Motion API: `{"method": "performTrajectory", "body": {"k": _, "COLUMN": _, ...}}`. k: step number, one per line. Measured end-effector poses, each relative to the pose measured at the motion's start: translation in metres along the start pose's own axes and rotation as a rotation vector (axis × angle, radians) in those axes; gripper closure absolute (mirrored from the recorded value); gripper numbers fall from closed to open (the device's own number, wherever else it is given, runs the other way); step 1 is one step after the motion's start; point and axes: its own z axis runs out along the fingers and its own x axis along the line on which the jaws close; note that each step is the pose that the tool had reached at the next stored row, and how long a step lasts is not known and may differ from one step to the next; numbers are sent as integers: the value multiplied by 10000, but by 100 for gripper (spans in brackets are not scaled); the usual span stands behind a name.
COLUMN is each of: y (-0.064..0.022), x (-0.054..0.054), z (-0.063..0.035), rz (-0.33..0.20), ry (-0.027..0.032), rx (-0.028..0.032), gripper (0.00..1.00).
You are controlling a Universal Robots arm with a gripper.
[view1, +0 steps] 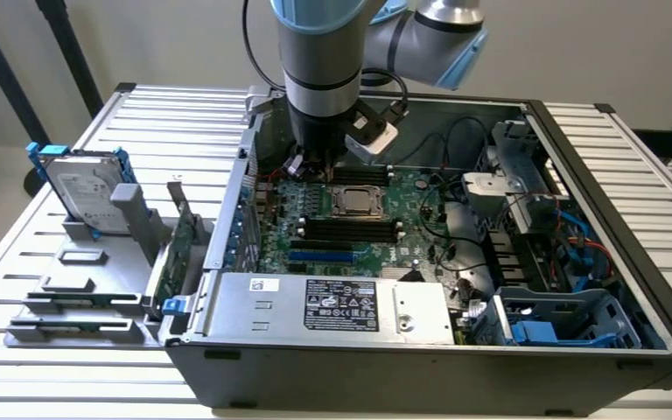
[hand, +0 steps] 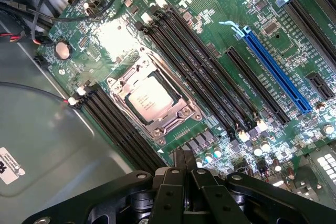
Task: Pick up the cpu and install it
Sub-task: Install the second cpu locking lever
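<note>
Exterior view: the grey-and-blue robot arm reaches down into an open dark-grey computer case (view1: 616,262) lying on a slatted metal table (view1: 32,262). Its black gripper (view1: 311,166) hangs over the green motherboard (view1: 418,223) near the case's far wall, toward the exterior view's left of the board. The fingers are pressed together with nothing between them — the claw is closed and empty.

The cpu (view1: 356,201), a small flat square chip with a silvery-grey metal top, sits in its metal-framed socket (view1: 355,202) in the middle of the board, between two banks of long black memory slots (view1: 348,230). It lies near the gripper, apart from it.

In the wrist view the cpu (hand: 151,99) rests flat inside the socket frame (hand: 173,127), and the closed black fingertips (hand: 182,162) hover just beside that frame, clear of the chip.

Outside the case, on the exterior view's left, a silver hard drive with blue side rails (view1: 80,188) stands upright in a grey holder (view1: 102,254).
</note>
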Motion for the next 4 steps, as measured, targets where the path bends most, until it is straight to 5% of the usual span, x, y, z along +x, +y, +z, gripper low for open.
{"method": "performTrajectory", "body": {"k": 4, "y": 0, "x": 0, "z": 0, "rz": 0, "ry": 0, "rx": 0, "gripper": 89}}
